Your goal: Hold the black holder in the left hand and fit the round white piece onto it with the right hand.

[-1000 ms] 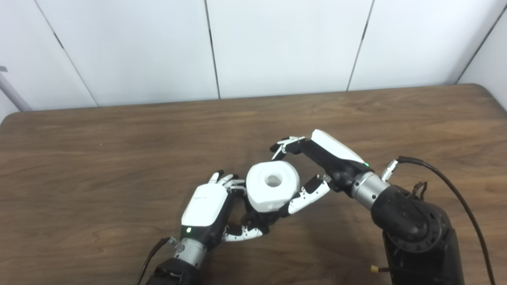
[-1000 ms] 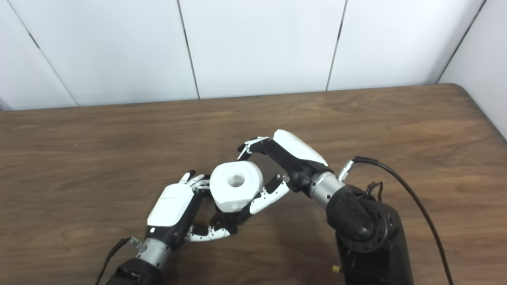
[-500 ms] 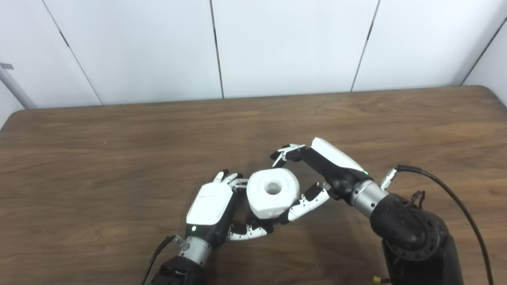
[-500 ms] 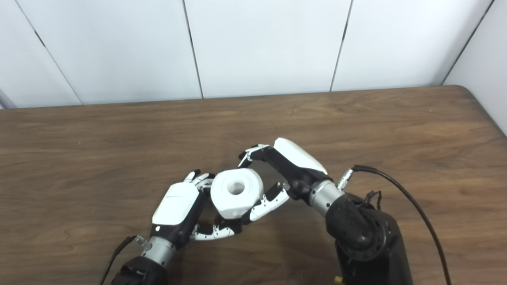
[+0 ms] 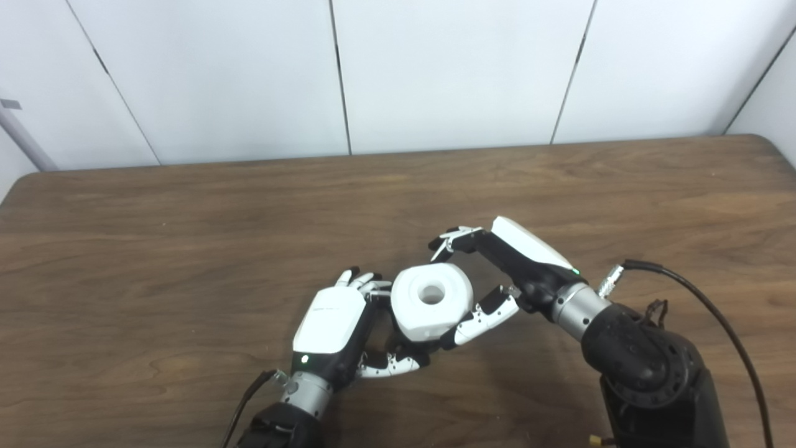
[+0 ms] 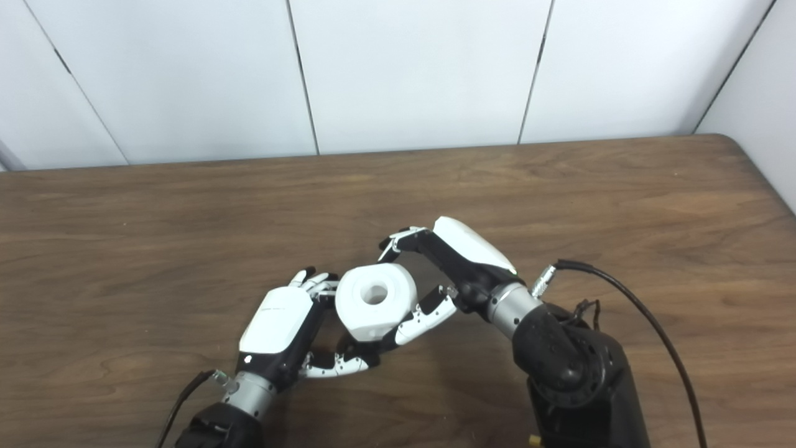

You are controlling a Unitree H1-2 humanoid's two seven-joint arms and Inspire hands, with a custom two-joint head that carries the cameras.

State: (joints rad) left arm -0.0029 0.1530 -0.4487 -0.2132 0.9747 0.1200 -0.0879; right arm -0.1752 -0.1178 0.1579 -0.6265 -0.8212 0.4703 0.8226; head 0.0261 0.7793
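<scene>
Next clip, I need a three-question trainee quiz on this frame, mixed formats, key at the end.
1. True or false: the round white piece lies flat on the table, untouched.
2. Which hand has its thumb at the piece's lower right edge? A) left hand B) right hand
3. Fill in: the piece's central hole faces ____.

Key: 1 false, it is between both hands; 2 B; 3 upward, toward the cameras. The black holder is mostly hidden beneath the piece.

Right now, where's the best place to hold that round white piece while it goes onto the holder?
Probably by its curved side wall, as the right hand does: fingers on the far side, thumb on the near right. The round white piece faces hole-up, and the left hand crowds its left and underside.
</scene>
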